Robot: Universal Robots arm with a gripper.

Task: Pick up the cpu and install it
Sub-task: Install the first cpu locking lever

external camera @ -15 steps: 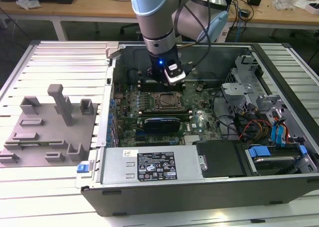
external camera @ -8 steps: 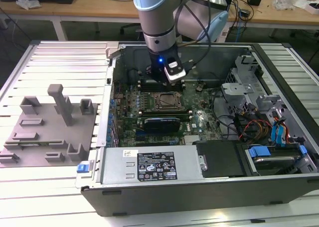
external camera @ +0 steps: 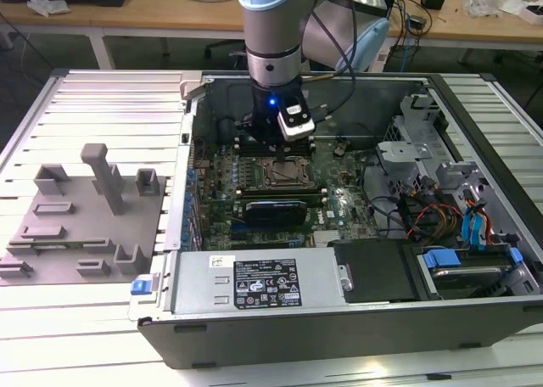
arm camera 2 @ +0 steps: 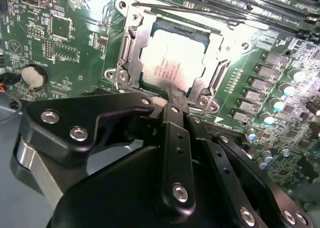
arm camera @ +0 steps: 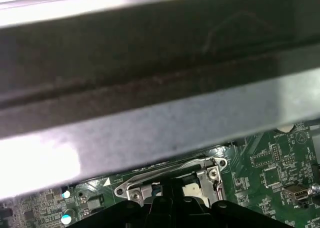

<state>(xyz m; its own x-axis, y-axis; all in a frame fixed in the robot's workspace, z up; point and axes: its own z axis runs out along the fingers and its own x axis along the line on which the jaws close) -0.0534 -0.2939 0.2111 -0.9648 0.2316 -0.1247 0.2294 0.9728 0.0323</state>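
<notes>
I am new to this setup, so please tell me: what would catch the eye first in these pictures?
First, the open computer case on the slatted table, with the arm reaching down into it. Its gripper hangs just above the socket in the middle of the green motherboard. In the second wrist view, the silvery cpu lies inside the metal socket frame, right in front of the gripper.

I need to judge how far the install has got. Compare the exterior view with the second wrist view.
Exterior view alone: the whole open computer case, the power supply, the grey plastic blocks on the exterior view's left, and the arm above the board.
Second wrist view alone: the cpu lying inside its frame, and a coin battery.
Both: the socket, the green board, and the gripper.
</notes>
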